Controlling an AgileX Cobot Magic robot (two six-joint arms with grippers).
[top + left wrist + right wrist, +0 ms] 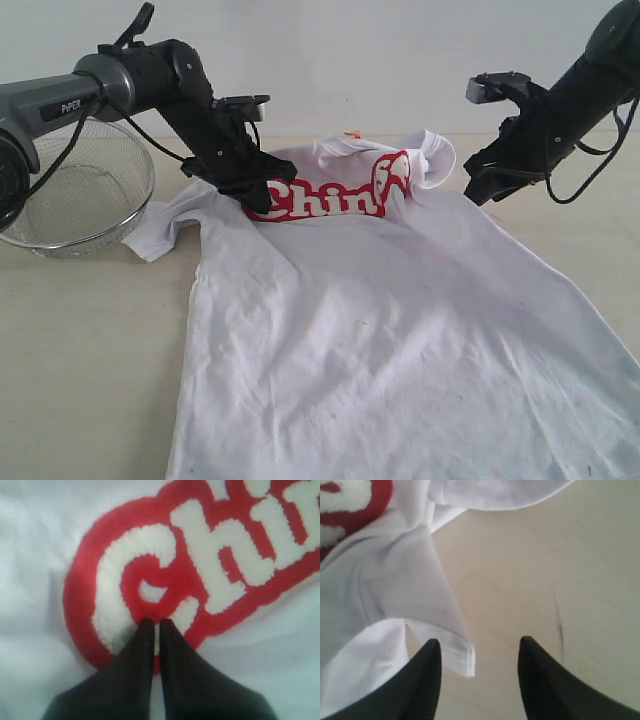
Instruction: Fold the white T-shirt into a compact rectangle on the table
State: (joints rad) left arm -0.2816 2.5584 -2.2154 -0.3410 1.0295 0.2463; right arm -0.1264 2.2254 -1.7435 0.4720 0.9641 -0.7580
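1 shirt (400,340) lies on the table (80,380), reaching from the near edge to the far edge. Its plain white side faces up over most of its length, and the far end is folded over so that 1 red patch of lettering (330,195) shows, reading "Chin". The left gripper (155,624) sits clenched, its 2 fingers pressed together with their tips on the letter "C". Whether any cloth is pinched between them cannot be told. The right gripper (479,641) is released, with its 2 fingers spread over bare table just beside 1 sleeve (410,580), whose hem corner lies between them, ungripped. 1 wire basket (80,195) stands at the table's left, beside the shirt.
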